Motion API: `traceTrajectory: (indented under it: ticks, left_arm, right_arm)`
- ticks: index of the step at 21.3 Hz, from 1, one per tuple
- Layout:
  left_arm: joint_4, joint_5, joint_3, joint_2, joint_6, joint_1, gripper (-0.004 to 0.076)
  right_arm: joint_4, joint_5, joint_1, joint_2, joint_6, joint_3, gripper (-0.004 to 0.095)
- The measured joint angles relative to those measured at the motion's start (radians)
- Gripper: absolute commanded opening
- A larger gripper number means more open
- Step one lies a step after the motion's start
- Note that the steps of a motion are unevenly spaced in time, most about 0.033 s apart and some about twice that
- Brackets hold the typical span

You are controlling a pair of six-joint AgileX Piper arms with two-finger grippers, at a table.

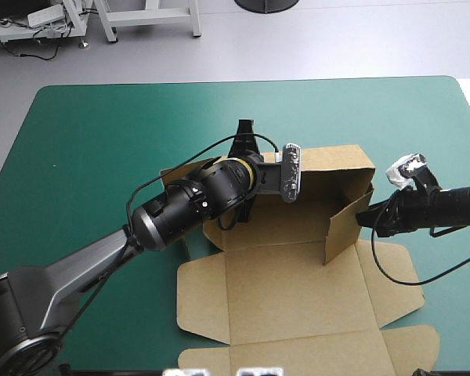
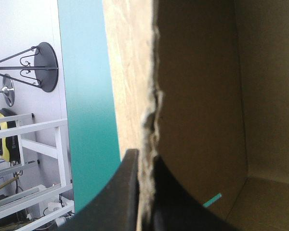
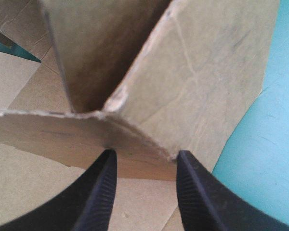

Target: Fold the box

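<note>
- Box [image 1: 298, 305], brown, lies right of the tabletop's [image 1: 102, 141] middle: back and right walls raised, near panels flat.
- Left hand [image 2: 142, 161] is clamped on the raised back wall's edge near its middle; right hand [image 3: 144, 161] stands apart at the right wall's corner.
- Step, likely: raising and tucking walls. Next, the right hand must pinch its wall.
- Left arm [image 1: 172, 215] hides the left wall from above.

Pale grey floor [image 1: 337, 39] is running beyond the bench's [image 1: 102, 133] far edge. White frame legs [image 1: 145, 19] are standing there, cables [image 1: 16, 39] trailing beside. Even light is falling on the teal-green cover [image 1: 423, 117].
</note>
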Motion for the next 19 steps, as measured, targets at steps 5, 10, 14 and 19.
traceTrajectory:
  ticks: [5,10,14,19]
  left_arm:
    - [-0.005,0.000,0.000,0.000,0.000,0.000,-0.0006]
    - [-0.023,0.008,-0.002,0.000,0.004,0.000,-0.0006]
    - [-0.037,0.009,-0.002,0.000,0.014,0.001,-0.0006]
    - [-0.005,0.002,-0.006,0.023,0.020,0.001,-0.0006]
  right_arm:
    - [-0.006,-0.021,0.000,0.000,-0.010,0.000,0.0383]
    - [0.019,-0.065,0.001,0.000,-0.051,0.000,0.0383]
    - [0.081,-0.097,0.001,0.000,-0.119,0.001,0.0383]
    - [0.070,-0.122,0.001,0.000,-0.133,0.002,0.0383]
